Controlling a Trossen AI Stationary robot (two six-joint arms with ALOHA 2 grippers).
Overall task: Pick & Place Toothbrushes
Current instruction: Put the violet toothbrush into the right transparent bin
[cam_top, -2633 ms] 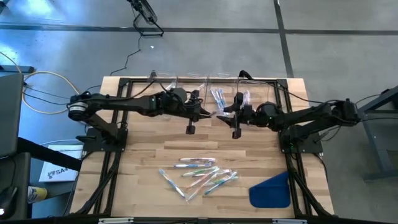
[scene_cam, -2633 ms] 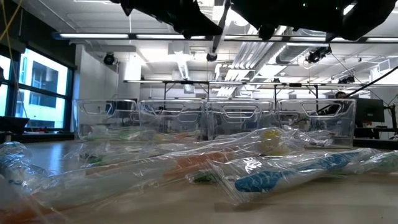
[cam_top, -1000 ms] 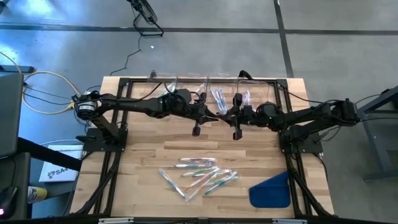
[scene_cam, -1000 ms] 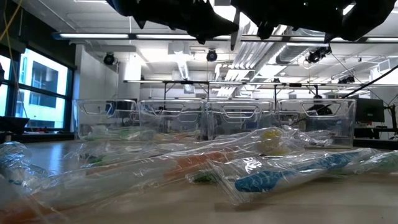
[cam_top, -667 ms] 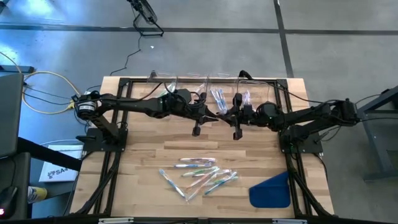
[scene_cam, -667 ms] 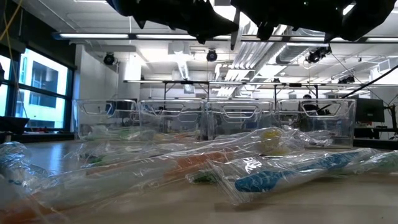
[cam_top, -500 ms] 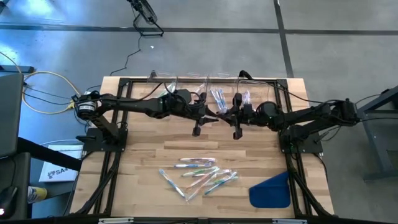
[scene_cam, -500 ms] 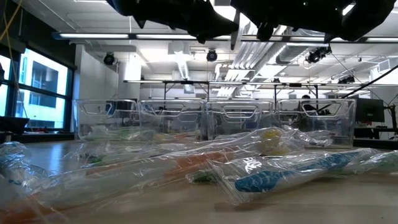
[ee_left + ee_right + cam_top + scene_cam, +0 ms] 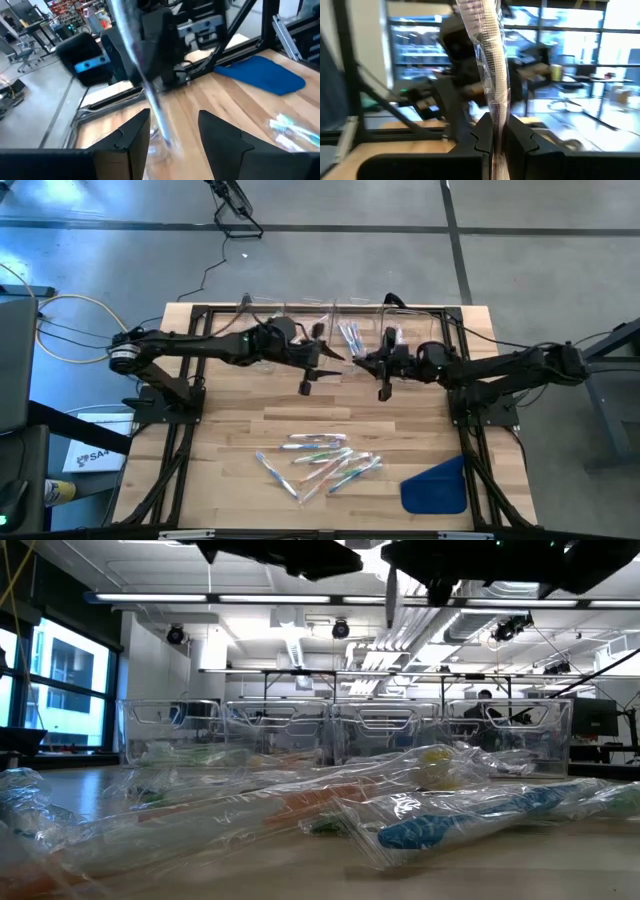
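High view: The left hand (image 9: 322, 360) and the right hand (image 9: 372, 363) face each other above the far half of the bench (image 9: 220, 435), just in front of a row of four clear bins (image 9: 330, 315). Bagged toothbrushes (image 9: 350, 335) already lie in the bins beyond the hands. Roughly eight more toothbrushes form a loose pile (image 9: 318, 460) on the near half, well apart from both hands. One blue cloth (image 9: 437, 485) lies near the right hand's side of the pile.

Low view: Both arms enter from above. A wrapped toothbrush (image 9: 391, 595) hangs from the right arm.

Left wrist view: The left hand's fingers (image 9: 132, 137) stand apart, and a wrapped brush (image 9: 145, 85) passes between them without visible contact. Risk: if the arm retreats askew, a finger may snag the slippery wrapper.

Right wrist view: The right hand's fingers (image 9: 485, 135) are clamped together on one wrapped toothbrush (image 9: 490, 55), which stands upright. Risk: the film may slide in the grip, causing a drop short of the bins.
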